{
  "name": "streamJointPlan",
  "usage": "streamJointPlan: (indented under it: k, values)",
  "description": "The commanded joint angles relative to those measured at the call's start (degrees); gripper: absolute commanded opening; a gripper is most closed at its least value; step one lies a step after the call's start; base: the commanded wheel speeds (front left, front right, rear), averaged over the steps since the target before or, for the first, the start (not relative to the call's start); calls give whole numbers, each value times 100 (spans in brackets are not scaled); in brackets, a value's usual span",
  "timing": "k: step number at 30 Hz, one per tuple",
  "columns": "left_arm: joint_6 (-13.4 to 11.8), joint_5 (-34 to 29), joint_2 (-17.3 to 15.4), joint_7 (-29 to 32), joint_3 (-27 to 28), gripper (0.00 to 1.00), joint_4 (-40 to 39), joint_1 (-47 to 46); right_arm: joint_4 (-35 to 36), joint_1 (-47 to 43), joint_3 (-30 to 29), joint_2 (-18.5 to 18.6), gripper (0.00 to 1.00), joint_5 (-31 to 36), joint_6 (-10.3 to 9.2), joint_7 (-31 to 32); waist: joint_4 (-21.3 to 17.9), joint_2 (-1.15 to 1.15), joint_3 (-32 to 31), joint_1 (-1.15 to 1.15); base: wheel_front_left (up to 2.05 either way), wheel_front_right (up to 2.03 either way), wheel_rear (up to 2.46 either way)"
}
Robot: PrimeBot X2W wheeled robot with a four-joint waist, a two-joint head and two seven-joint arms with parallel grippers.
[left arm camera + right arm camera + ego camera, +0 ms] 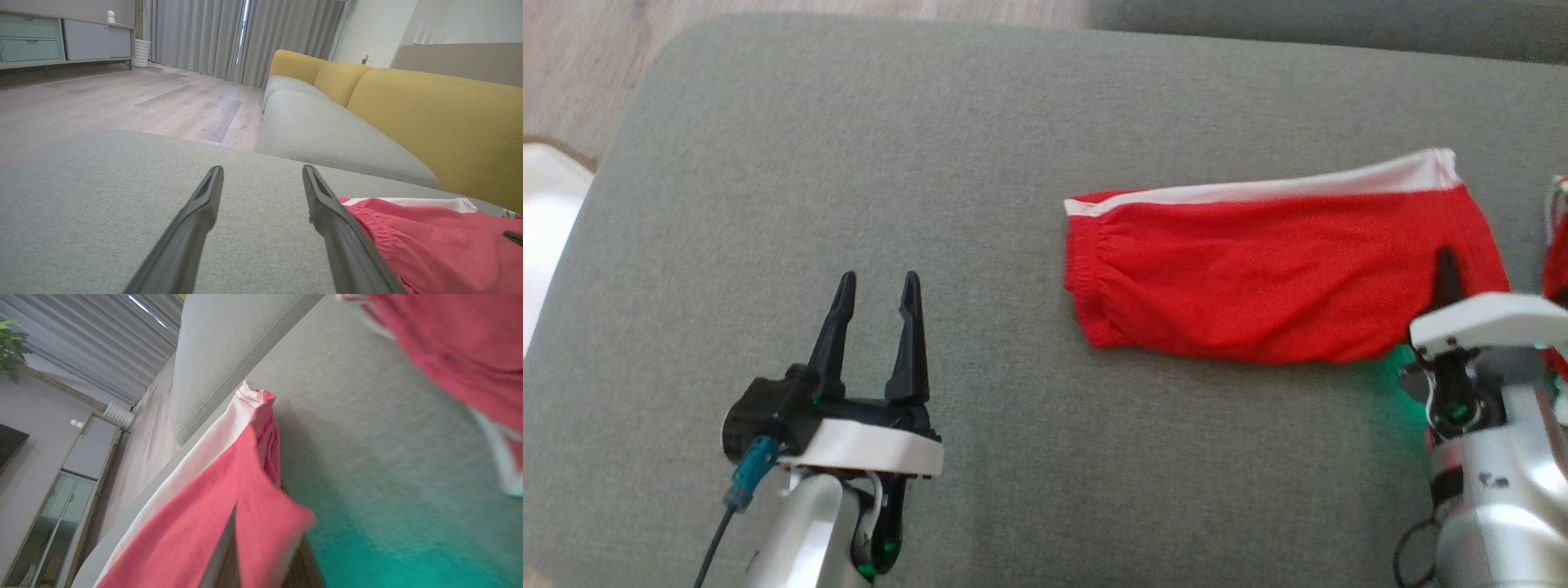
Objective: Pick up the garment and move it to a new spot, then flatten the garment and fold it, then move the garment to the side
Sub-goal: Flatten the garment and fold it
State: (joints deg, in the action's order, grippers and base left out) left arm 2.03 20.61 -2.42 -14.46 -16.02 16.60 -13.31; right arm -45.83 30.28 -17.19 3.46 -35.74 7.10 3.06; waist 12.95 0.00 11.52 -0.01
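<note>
The garment is a pair of red shorts with a white side stripe. It lies folded lengthwise on the right half of the grey cushion. My right gripper is at the garment's right end, one dark finger lying on top of the cloth and the other hidden beneath, shut on that edge. In the right wrist view the red cloth drapes over my fingers and lifts off the cushion. My left gripper hovers open at the lower left, well apart from the garment, with nothing between its fingers.
A second red and white cloth lies at the cushion's far right edge, just beyond my right wrist. Wooden floor lies past the cushion's far left corner. A yellow-backed sofa stands behind the cushion.
</note>
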Motion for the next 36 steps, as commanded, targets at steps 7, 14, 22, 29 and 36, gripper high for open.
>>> streamJointPlan:
  k: [7, 14, 22, 29, 36]
  values:
    - [44, -91, -46, -53, 289, 100, -186, 76, 430, -414, 40, -58, 0, -210, 39, -170, -263, 0, -226, 1, 0, 0, 0]
    - [69, -123, -46, -53, 331, 100, -241, 20, 410, -371, 266, -58, 0, -319, 39, -526, -344, 0, -134, 1, 0, 0, 0]
    - [127, -231, -46, -54, 336, 100, -207, 27, 475, -139, 1020, -58, 0, -748, 39, -935, -346, 0, -218, 1, 0, 0, 0]
    - [147, -214, -46, -54, 309, 100, -163, 83, 783, -80, 1825, -58, 0, -1212, 39, -948, -129, 0, -410, 1, 0, 0, 0]
    - [120, -189, -46, -54, 239, 100, -120, 171, 819, -63, 2685, -58, 0, -1739, 39, -1019, 271, 0, -563, 1, 0, 0, 0]
